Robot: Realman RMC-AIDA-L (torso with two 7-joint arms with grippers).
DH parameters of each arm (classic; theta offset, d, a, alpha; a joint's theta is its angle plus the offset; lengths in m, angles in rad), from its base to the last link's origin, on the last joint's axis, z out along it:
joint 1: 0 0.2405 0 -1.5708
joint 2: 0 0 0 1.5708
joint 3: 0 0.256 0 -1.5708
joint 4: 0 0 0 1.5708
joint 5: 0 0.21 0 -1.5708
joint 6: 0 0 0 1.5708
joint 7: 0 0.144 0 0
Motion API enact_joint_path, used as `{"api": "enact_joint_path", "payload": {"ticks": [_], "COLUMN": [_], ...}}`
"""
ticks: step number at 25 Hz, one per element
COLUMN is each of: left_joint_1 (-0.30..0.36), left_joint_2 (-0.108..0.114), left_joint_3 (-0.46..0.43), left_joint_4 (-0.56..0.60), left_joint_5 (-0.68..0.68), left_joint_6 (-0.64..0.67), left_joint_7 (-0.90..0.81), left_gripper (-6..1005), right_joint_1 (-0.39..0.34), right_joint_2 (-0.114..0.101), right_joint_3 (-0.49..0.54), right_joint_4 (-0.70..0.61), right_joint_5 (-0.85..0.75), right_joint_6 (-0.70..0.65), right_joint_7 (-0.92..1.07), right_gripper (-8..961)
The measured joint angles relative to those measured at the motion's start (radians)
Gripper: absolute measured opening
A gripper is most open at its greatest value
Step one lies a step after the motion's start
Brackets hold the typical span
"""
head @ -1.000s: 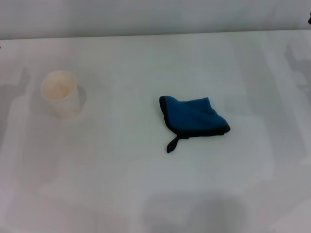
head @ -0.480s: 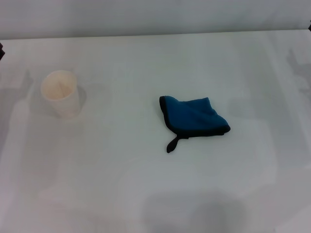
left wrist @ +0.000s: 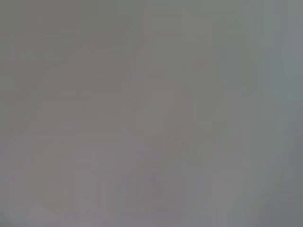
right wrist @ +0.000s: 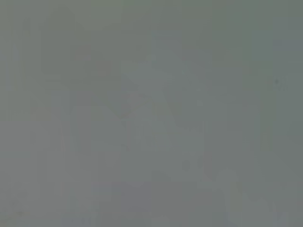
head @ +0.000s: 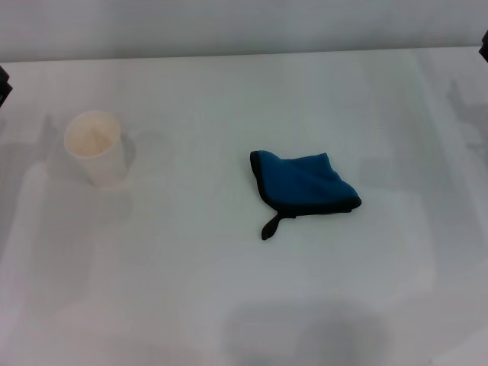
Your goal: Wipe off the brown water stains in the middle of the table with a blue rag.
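So the blue rag is lying folded on the white worktop, a bit right of the middle in the head view. It's sitting flat and nothing is touching it. The black trim is running around its edges. The little black loop tag is sticking out from the near-left corner, pointing toward the robot and resting on the worktop.

A cream paper cup is standing upright over on the left, well apart from the rag, with its open mouth facing up. I can't tell if it's holding anything.

I'm not making out any brown stains. The worktop around the rag is looking plain white to me, with only soft grey shadows falling across it. The biggest shadow is sitting at the near edge, below the rag.

The arms are barely showing. A dark sliver of the left arm is poking in at the far left edge, above the cup and apart from it. A similar dark bit of the right arm is peeking in at the far right edge, near the back of the worktop. Both are hanging well away from the rag.

For the left gripper and the right gripper, I honestly can't tell if they're apart or together. Both wrist views are giving me nothing but flat grey, so no help there.
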Motion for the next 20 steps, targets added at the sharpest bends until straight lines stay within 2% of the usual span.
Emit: {"api": "enact_joint_path", "payload": {"ticks": [20], "left_joint_1": [0.011], "left_joint_2": [0.001], "left_joint_3": [0.017], "left_joint_4": [0.0], "left_joint_5": [0.001], "left_joint_6": [-0.02], "left_joint_7": [0.0], "left_gripper": [861], "right_joint_1": [0.001], "right_joint_2": [0.003], "right_joint_3": [0.001], "right_joint_4": [0.029], "right_joint_5": [0.0], "right_joint_6": [-0.054], "right_joint_7": [0.001], "right_gripper": [874]}}
